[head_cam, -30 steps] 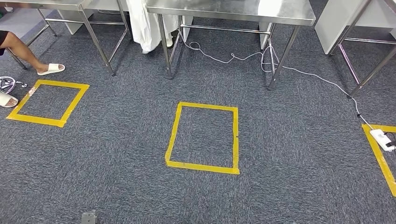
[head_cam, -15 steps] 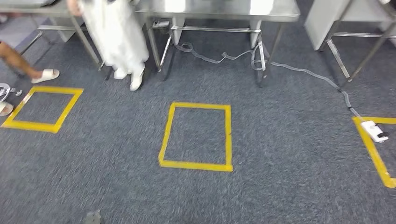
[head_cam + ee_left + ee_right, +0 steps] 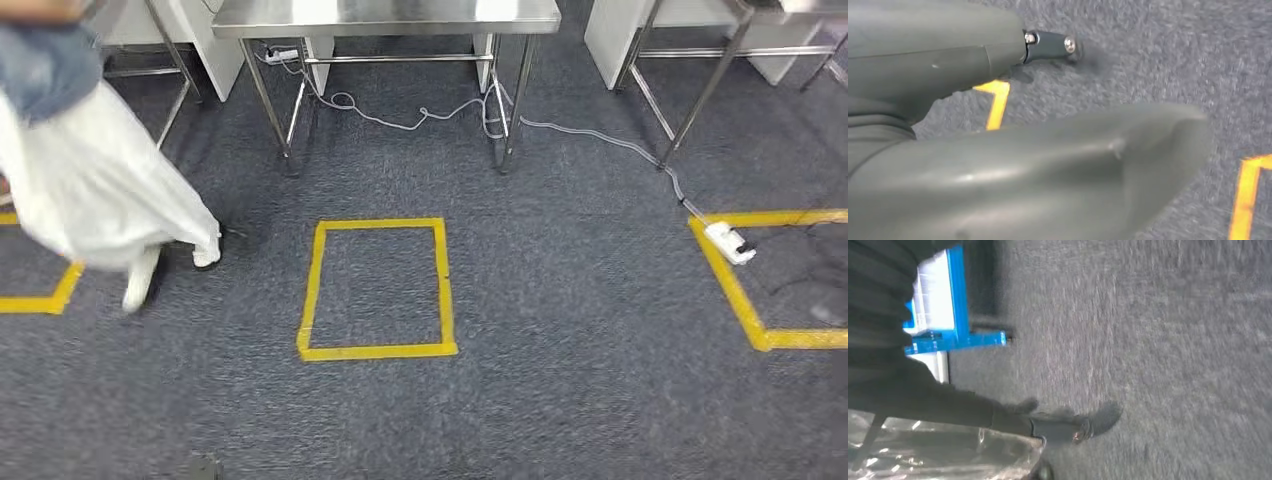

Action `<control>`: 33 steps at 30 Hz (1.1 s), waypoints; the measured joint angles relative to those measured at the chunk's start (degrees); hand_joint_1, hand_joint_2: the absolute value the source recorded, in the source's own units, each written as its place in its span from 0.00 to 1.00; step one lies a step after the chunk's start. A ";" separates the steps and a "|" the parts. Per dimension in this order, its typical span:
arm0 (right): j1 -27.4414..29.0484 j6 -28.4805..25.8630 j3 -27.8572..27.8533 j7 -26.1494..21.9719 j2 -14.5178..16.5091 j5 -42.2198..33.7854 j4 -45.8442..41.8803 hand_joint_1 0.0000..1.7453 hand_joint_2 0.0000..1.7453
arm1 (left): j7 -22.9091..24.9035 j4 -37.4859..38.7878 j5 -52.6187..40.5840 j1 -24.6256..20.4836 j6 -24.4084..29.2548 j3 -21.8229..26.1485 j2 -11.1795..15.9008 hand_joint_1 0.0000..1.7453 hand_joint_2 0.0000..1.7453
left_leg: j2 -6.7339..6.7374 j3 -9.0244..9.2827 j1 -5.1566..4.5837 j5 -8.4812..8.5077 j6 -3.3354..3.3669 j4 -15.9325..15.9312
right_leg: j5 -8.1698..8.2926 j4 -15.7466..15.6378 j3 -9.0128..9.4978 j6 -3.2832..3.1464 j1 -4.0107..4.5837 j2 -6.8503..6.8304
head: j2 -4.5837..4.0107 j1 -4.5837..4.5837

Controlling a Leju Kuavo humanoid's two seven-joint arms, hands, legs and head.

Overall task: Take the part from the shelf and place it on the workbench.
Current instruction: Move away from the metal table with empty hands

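In the right wrist view my right hand [image 3: 923,390] grips the part, a clear crinkled plastic bag [image 3: 948,455] whose contents are hard to make out; one finger [image 3: 1063,431] reaches out past the bag over the grey carpet. In the left wrist view my left hand [image 3: 998,165] hangs over the carpet with thumb and finger apart and nothing between them. In the head view the steel workbench [image 3: 390,15] stands ahead at the far side of the floor.
A person in white [image 3: 90,190] walks across the floor at the left. A yellow tape square [image 3: 315,290] lies ahead, another [image 3: 735,290] at the right with a power strip [image 3: 728,242] and cable [image 3: 420,120]. A blue and white frame [image 3: 943,305] stands behind my right hand.
The whole picture has shifted left, so the camera has turned. The person in white has come from behind the tables to the left foreground.
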 joint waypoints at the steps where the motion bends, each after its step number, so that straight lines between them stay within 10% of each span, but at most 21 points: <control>1: 0.06 -0.01 -0.01 -0.01 0.14 0.03 0.04 0.00 1.00 | 0.01 -0.03 -0.02 -0.05 0.01 0.01 0.12 0.00 0.00 | 0.53 0.73 0.03 0.55 0.14 -1.42 | 0.21 -0.28 -0.04 0.23 -0.03 0.16 | 0.00 -0.34; 5: 0.19 -0.12 -0.01 -0.01 -0.21 0.09 0.13 0.00 1.00 | 0.03 -0.04 -0.03 -0.15 -0.04 0.03 -0.16 0.00 0.00 | 3.03 2.96 1.07 3.04 -0.56 -6.45 | -3.00 5.66 -3.30 0.21 0.04 -4.16 | 0.00 -0.25; 8: 0.13 -0.11 -0.03 0.01 -0.64 0.08 0.13 0.00 1.00 | 0.05 0.00 -0.02 -0.06 -0.10 0.02 -0.60 0.00 0.00 | 5.11 2.51 1.93 3.15 -2.36 -6.44 | -5.62 13.00 -6.86 1.90 -1.46 -5.18 | 0.00 -0.14; 12: 0.14 -0.05 -0.03 0.01 -0.55 0.09 0.12 0.00 1.00 | 0.07 0.01 -0.02 -0.07 -0.09 0.03 -0.72 0.00 0.00 | 7.56 1.66 3.39 2.02 -5.67 -4.24 | -1.15 1.11 -0.26 5.58 -3.41 -8.63 | 0.00 0.04; 14: -0.18 0.01 -0.03 -0.01 -0.56 0.10 0.05 0.00 1.00 | 0.07 0.00 -0.02 -0.12 -0.08 0.02 -0.60 0.00 0.00 | 8.66 1.59 3.35 0.93 -7.19 -3.16 | -0.65 -0.72 0.41 4.79 -3.30 -9.91 | 0.00 -0.05; 17: -0.15 0.03 -0.05 -0.02 -0.68 0.11 0.02 0.00 1.00 | 0.05 -0.01 -0.02 -0.28 -0.08 0.02 -0.68 0.00 0.00 | 9.31 2.05 3.64 -0.58 -8.41 -2.62 | -0.45 -0.47 -0.24 2.74 -3.26 -8.22 | 0.00 -0.79; 21: 0.02 0.03 -0.05 0.10 -0.62 0.14 0.02 0.00 1.00 | 0.05 0.00 -0.01 0.02 -0.07 0.02 -0.64 0.00 0.00 | 3.93 -2.06 4.05 -9.06 -8.81 8.73 | 0.63 -0.47 -0.62 1.01 -3.20 -5.85 | 0.00 -1.11; 23: 0.04 0.04 -0.05 0.13 -0.60 0.24 0.02 0.00 1.00 | 0.05 0.02 0.00 0.21 -0.06 0.02 -0.61 0.00 0.00 | 3.33 -4.47 4.00 -11.67 -8.48 14.82 | 0.85 -0.42 -0.95 0.70 -2.69 -4.58 | 0.00 -1.20; 25: 0.17 0.05 -0.06 0.16 -0.61 0.30 0.02 0.00 1.00 | 0.05 0.03 0.00 0.25 -0.06 0.02 -0.62 0.00 0.00 | 3.07 -3.27 3.87 -9.82 -7.68 12.95 | 0.98 -0.41 -0.98 0.69 -2.28 -3.16 | 0.00 -1.21; 29: 0.26 -0.36 -0.08 0.42 -0.42 0.43 0.02 0.00 1.00 | -0.04 0.04 0.00 0.22 -0.03 0.07 -0.47 0.00 0.00 | 1.06 3.43 2.83 -3.17 -5.31 -0.60 | 1.43 -0.40 -0.89 1.00 -1.69 -1.32 | 0.00 -1.20; 33: 0.37 -0.64 -0.16 1.52 -0.68 0.71 0.02 0.00 1.00 | -0.21 0.04 0.00 0.12 -0.03 0.08 -0.56 0.00 0.00 | 1.18 3.32 2.31 -2.18 -7.20 -1.89 | 1.31 -0.08 -1.53 1.11 -0.95 -0.94 | 0.00 -1.05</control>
